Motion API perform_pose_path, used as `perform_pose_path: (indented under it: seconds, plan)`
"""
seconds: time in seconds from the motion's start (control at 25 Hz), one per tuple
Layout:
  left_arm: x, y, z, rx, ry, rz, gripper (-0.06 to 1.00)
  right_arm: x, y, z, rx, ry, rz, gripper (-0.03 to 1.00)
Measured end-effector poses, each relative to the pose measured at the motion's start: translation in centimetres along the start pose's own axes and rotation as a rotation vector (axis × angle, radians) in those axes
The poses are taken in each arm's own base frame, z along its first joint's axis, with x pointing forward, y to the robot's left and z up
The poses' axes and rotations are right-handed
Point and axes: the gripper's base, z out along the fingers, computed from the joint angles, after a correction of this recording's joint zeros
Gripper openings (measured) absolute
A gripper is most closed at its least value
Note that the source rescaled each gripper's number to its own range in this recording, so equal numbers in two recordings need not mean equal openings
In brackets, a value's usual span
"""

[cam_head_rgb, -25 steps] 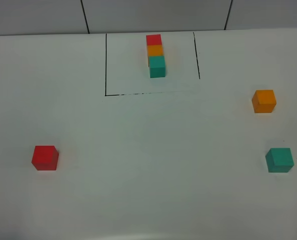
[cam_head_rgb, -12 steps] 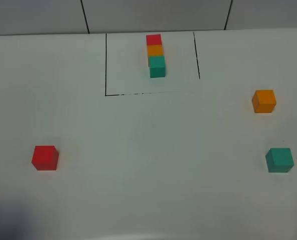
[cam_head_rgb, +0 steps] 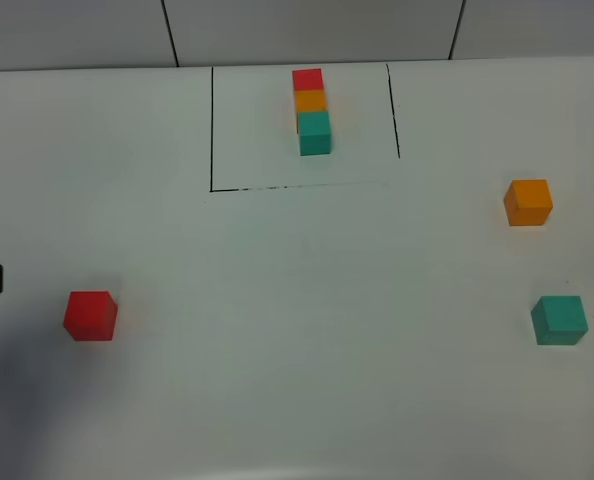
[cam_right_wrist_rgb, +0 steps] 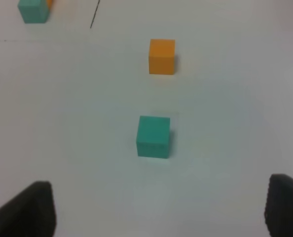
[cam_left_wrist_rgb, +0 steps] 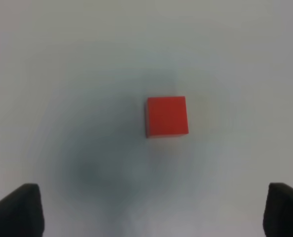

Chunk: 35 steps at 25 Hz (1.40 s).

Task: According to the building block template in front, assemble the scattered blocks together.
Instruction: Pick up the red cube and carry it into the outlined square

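Left gripper [cam_left_wrist_rgb: 149, 211]: jaws wide apart, empty, facing the red cube [cam_head_rgb: 90, 315] at table [cam_head_rgb: 297, 300] left. Right gripper [cam_right_wrist_rgb: 154, 210]: wide apart, empty, facing the teal cube [cam_head_rgb: 559, 320]; orange cube [cam_head_rgb: 528, 202] lies beyond it. Template [cam_head_rgb: 312, 110] sits inside the far outline [cam_head_rgb: 212, 130].

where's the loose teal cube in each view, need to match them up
Exterior high: the loose teal cube lies far right, in the lower half of the picture.
Left wrist: not in it; only the red cube shows.
Right wrist: the loose teal cube is near the middle of the picture.
Shared landmark: the loose orange cube, just beyond the teal one in both the exterior high and right wrist views.
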Motion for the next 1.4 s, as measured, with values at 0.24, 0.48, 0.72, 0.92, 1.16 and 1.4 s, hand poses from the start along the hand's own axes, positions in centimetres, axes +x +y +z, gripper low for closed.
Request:
perform_pose_path:
  seconds: [0.24, 0.48, 0.72, 0.92, 1.16, 1.4]
  plan:
    - [-1.7, 0.2, 5.3, 0.014, 0.167, -0.022, 0.87, 0.0, 0.0, 0.0, 0.0, 0.0, 0.0, 0.72]
    - [-1.9, 0.1, 8.4, 0.017, 0.264, -0.036, 0.87, 0.0, 0.0, 0.0, 0.0, 0.0, 0.0, 0.72]
    - [-2.6, -0.6, 9.0, 0.024, 0.201, -0.032, 0.87, 0.0, 0.0, 0.0, 0.0, 0.0, 0.0, 0.72]
    - [-2.6, -1.6, 10.8, 0.032, 0.238, -0.047, 0.87, 0.0, 0.0, 0.0, 0.0, 0.0, 0.0, 0.72]
    - [-2.6, -1.5, 14.3, 0.015, 0.331, -0.102, 0.85, 0.0, 0.0, 0.0, -0.001, 0.0, 0.0, 0.72]
    - [-4.0, -2.3, 17.1, 0.016, 0.398, -0.087, 0.84, 0.0, 0.0, 0.0, -0.001, 0.0, 0.001, 0.72]
